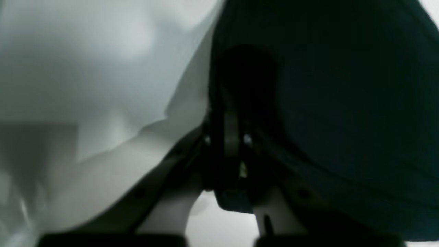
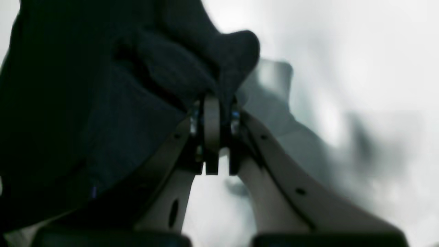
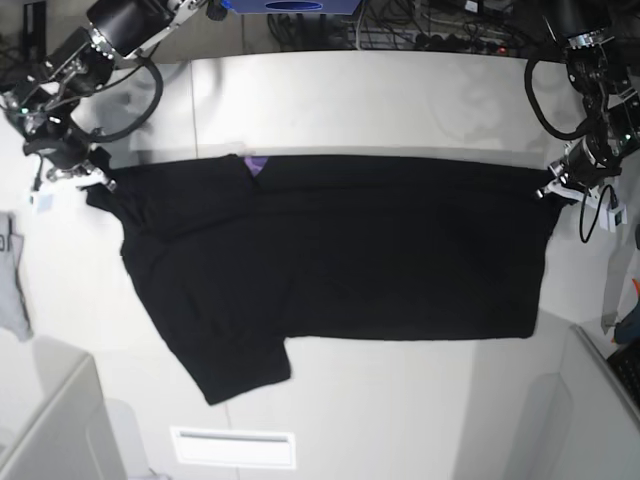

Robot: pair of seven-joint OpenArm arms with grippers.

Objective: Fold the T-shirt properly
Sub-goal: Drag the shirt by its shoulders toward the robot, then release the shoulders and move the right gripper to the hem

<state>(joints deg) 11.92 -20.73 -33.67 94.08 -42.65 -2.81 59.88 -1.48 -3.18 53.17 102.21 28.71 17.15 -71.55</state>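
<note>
The black T-shirt (image 3: 350, 260) lies spread wide across the white table (image 3: 400, 100), plain side up. A sliver of purple print (image 3: 256, 163) shows at its far edge. One sleeve hangs toward the front left. My left gripper (image 3: 548, 190) is shut on the shirt's far right corner. In the left wrist view the gripper (image 1: 229, 137) pinches dark cloth (image 1: 343, 103). My right gripper (image 3: 100, 180) is shut on the far left corner. Bunched black fabric (image 2: 68, 103) sits between its closed tips (image 2: 212, 116) in the right wrist view.
A small grey cloth (image 3: 12, 275) lies off the table's left side. A white slotted plate (image 3: 233, 447) sits near the front edge. Cables (image 3: 420, 30) run behind the table. Grey panels stand at the front left (image 3: 50, 420) and front right (image 3: 600, 400).
</note>
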